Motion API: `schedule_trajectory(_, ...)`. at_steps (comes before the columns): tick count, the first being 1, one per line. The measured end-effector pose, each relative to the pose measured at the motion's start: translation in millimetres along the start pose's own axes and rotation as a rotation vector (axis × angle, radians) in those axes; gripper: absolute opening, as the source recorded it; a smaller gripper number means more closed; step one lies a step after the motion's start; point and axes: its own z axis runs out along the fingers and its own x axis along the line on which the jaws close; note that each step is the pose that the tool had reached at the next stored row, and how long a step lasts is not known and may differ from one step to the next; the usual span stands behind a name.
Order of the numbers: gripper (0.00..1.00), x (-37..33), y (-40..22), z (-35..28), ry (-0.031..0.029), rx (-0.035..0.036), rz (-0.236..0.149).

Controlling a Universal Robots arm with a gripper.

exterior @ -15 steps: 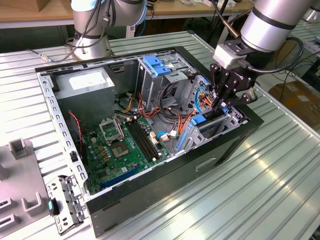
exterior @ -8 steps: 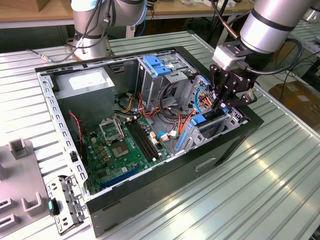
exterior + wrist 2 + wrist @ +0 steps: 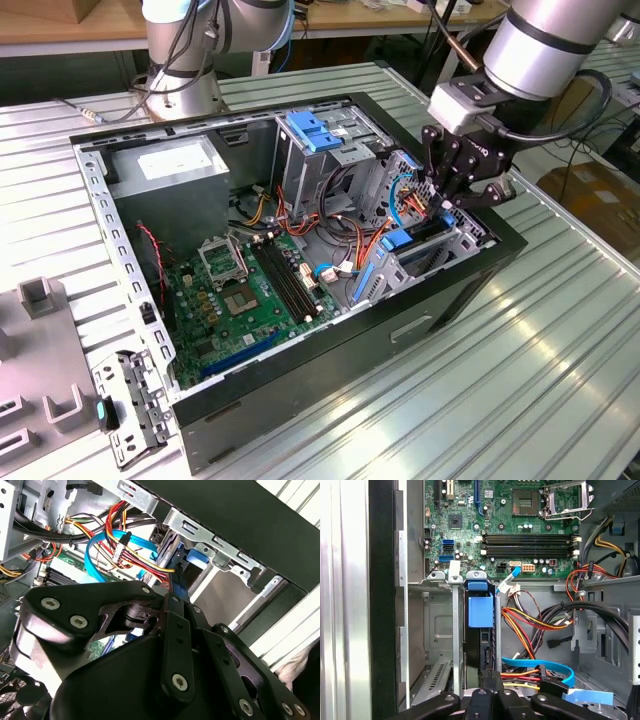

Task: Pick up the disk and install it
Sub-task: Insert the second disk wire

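A: First wrist view shows the disk (image 3: 481, 630) standing on edge inside the drive cage (image 3: 432, 582) of the computer case (image 3: 382, 605), its blue rail tab (image 3: 480, 609) uppermost toward the motherboard (image 3: 510, 525). So the pick-up is done, I'd say.

B: Agreed. And the gripper (image 3: 491, 677)?

A: Its fingers are drawn together on the near edge of the disk, not clamped on it. In the second wrist view the gripper (image 3: 172, 592) has its empty closed tips against the drive's end, right beside the orange and yellow power wires (image 3: 145, 562) and the blue data cable (image 3: 97, 560).

B: In the exterior view the gripper (image 3: 455, 195) is low over the cage at the case's corner nearest the exterior view's right, by the front panel edge.

A: The disk looks well into its slot, between the grey cage walls. Whether it is fully seated I cannot tell; the far end is hidden.

B: So by my reading: picked up, inserted most or all the way, already released. The cables lie loose near the cage, none plugged into the drive that I can see.
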Motion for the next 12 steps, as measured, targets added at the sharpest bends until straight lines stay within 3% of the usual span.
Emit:
schedule_trajectory(7,0.11,0.0,1.1,-0.5,0.0,0.0,0.0)
schedule_trajectory(12,0.11,0.3,8.7,-0.4,-0.0006,0.0,0.0)
